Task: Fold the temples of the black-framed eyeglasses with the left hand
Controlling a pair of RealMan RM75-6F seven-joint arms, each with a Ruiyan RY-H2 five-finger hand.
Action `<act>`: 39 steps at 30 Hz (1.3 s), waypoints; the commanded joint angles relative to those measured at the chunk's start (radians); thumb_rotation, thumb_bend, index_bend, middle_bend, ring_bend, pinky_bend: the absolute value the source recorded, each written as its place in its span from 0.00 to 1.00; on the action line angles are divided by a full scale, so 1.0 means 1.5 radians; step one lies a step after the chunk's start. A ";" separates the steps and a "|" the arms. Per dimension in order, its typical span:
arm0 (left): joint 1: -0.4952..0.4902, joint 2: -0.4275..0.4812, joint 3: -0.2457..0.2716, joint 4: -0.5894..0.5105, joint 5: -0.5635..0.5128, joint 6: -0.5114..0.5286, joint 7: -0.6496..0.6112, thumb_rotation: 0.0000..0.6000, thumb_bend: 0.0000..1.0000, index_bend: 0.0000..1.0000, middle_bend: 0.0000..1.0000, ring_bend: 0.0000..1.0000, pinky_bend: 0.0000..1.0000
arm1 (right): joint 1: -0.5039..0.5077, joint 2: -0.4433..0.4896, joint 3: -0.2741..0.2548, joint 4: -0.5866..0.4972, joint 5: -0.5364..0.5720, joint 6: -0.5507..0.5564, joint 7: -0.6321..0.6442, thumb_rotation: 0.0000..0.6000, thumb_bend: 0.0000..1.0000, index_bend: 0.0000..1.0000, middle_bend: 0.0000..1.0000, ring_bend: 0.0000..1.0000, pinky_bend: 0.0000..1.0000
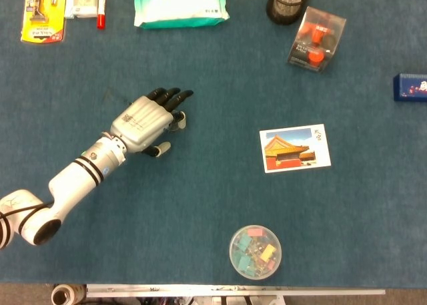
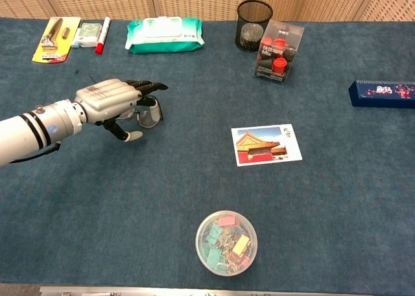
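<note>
Here, hand and glasses: the left hand [image 2: 115,102] lies palm-down over the black-framed eyeglasses [image 2: 148,113], which sit on the blue desk [image 2: 194,179] under and just past its dark fingertips [image 2: 152,86].
Direction from hand: the visible lens pokes out on the side of the hand toward the picture card [image 2: 266,144], just below the fingertips; the bridge and part of the second lens show too, between the thumb and the fingers.
Long axis: I cannot tell it for sure; in the chest view the front of the frame seems to run roughly along the line of the fingers.
Nearer arm: the left, already on the glasses; the right hand shows in neither view.
Hand state: fingers stretched forward over the frame, thumb [image 2: 131,136] tucked below and apart from them; whether it pinches the glasses or only covers them cannot be told.
Look of the glasses: thin dark rim, clear lens; in the head view only a small pale glint [image 1: 179,121] shows beside the fingers.
Temples: no long arm sticks out from under the hand, but one showed open earlier, so they are likely still open and only hidden, as a judgement only.
Coming move: likely letting go of the open glasses, then a lift clear.
</note>
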 commanded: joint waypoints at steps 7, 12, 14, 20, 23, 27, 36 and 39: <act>0.011 0.031 0.003 -0.040 -0.022 0.017 0.040 1.00 0.32 0.34 0.01 0.00 0.10 | 0.003 -0.002 0.000 -0.002 -0.006 -0.001 0.002 1.00 0.60 0.58 0.52 0.42 0.66; 0.021 0.054 0.004 -0.067 -0.031 0.036 0.061 1.00 0.32 0.34 0.01 0.00 0.10 | 0.007 -0.004 0.002 -0.005 -0.010 -0.002 0.003 1.00 0.60 0.58 0.52 0.42 0.66; 0.027 0.065 0.004 -0.078 -0.034 0.046 0.072 1.00 0.32 0.34 0.01 0.00 0.10 | 0.008 -0.005 0.003 -0.006 -0.011 -0.001 0.004 1.00 0.60 0.58 0.52 0.42 0.66; 0.056 0.103 0.005 -0.116 -0.042 0.097 0.102 1.00 0.32 0.35 0.02 0.00 0.10 | 0.010 -0.006 0.005 -0.008 -0.016 0.001 0.007 1.00 0.60 0.58 0.52 0.42 0.66; 0.073 0.118 0.004 -0.135 -0.039 0.133 0.114 1.00 0.32 0.35 0.03 0.01 0.11 | 0.011 -0.005 0.006 -0.010 -0.017 0.003 0.006 1.00 0.60 0.58 0.52 0.42 0.66; 0.096 0.120 -0.006 -0.142 -0.025 0.193 0.114 1.00 0.32 0.35 0.05 0.02 0.11 | 0.012 -0.005 0.007 -0.011 -0.017 0.003 0.005 1.00 0.60 0.58 0.52 0.42 0.66; 0.121 0.106 -0.030 -0.109 -0.011 0.261 0.068 1.00 0.32 0.34 0.07 0.04 0.11 | 0.013 -0.006 0.009 -0.011 -0.015 0.002 0.004 1.00 0.60 0.58 0.52 0.42 0.66; 0.125 0.104 -0.035 -0.107 -0.005 0.278 0.065 1.00 0.32 0.33 0.07 0.04 0.11 | 0.014 -0.006 0.010 -0.011 -0.015 0.003 0.005 1.00 0.60 0.58 0.52 0.42 0.66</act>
